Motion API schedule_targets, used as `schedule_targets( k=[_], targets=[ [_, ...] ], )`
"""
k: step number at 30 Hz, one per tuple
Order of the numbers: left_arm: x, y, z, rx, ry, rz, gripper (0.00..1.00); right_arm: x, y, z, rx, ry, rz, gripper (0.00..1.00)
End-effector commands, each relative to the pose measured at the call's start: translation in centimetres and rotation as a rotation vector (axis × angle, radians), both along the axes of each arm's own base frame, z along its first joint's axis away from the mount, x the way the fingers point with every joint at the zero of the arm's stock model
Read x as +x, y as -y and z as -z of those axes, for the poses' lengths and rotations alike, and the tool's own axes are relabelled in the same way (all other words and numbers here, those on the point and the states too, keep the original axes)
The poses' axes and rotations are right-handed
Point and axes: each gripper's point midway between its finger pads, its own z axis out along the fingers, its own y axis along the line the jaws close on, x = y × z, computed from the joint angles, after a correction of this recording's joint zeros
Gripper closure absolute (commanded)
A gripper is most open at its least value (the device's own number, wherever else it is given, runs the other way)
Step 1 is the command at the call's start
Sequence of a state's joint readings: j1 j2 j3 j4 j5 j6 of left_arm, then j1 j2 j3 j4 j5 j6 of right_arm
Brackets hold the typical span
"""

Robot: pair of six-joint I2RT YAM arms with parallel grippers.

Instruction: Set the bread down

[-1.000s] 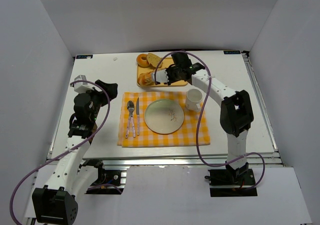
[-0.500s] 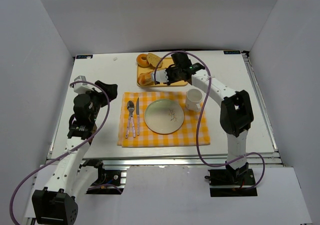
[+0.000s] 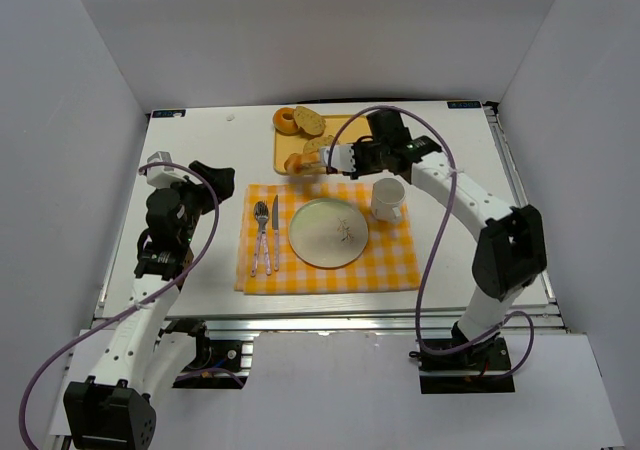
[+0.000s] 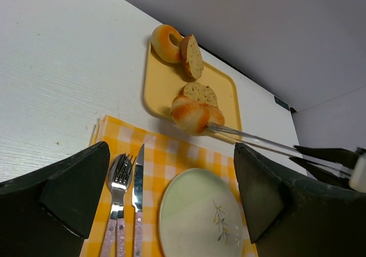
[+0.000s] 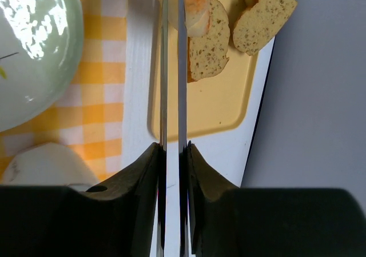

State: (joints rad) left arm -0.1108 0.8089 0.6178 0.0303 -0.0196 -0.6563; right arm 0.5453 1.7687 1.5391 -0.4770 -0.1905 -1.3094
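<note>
Top external: high behind arm bases, looking down on whole table. Left wrist: low, oblique, yellow tray and plate far ahead between its fingers. Right wrist: close, steeply down along metal tongs; same tray, plate.

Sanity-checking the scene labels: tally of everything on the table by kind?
Bun: 1
Ring bread: 1
Seeded slices: 2
Fork and spoon: 2
Knife: 1
Plate: 1
Mug: 1
Tray: 1
Placemat: 1
Tongs: 1
Total: 12
</note>
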Motion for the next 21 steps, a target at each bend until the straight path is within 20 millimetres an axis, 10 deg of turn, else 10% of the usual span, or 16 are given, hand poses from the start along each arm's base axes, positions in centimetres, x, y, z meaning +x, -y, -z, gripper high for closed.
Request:
schedule_targets(
  k=[1, 12, 21],
  targets=[
    [0.2, 0.2, -1.7, -0.011, 0.042, 0.002, 0.02, -2.9, 0.2, -3.0, 0.091, -0.009, -0.018, 0.94],
    [0.4, 0.6, -1.6, -0.021, 0.044, 0.021, 0.02, -12.8, 4.4, -1.1, 0.127, -0.127, -0.043, 0.94],
    [0.6, 1.2, -1.6, -0.024, 0.04, 0.055, 0.02, -16.4, 6.5, 1.8, 0.108, -0.186, -0.024, 0.92]
  ],
)
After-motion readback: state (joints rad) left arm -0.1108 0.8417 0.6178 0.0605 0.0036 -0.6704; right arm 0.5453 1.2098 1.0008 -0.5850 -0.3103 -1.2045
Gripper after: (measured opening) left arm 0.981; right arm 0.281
